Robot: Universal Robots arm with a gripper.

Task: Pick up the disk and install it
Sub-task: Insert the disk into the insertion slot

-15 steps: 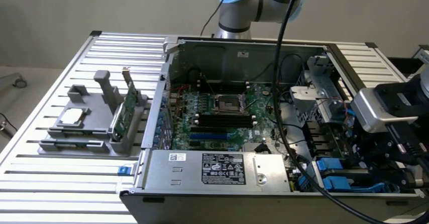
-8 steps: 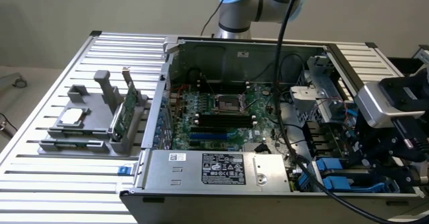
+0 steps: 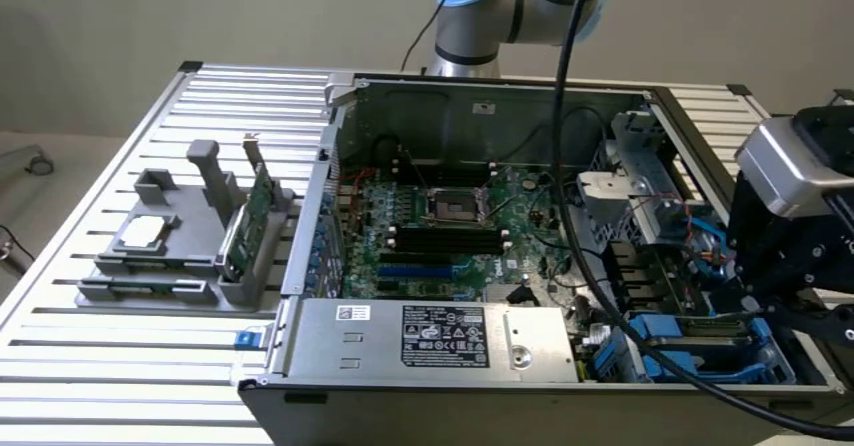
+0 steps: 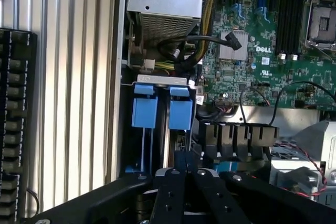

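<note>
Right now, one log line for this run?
end effector: shut | at: drive bay, computer case corner | disk: slotted in bay, blue frame at end effector tip | held: nothing visible

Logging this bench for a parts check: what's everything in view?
table: one, silver, under everything
computer case: one, grey, open on the table
motherboard: one, green, inside the case
power supply: one, silver, case's near edge
disk carriers: two, blue, side by side in the drive bay
holder: one, grey, exterior view's left of the case
circuit card: one, green, upright in the holder
chip: one, silver, on the holder
robot arm: one, grey and blue, behind the case
gripper: one, black, shut, at the drive bay
</note>
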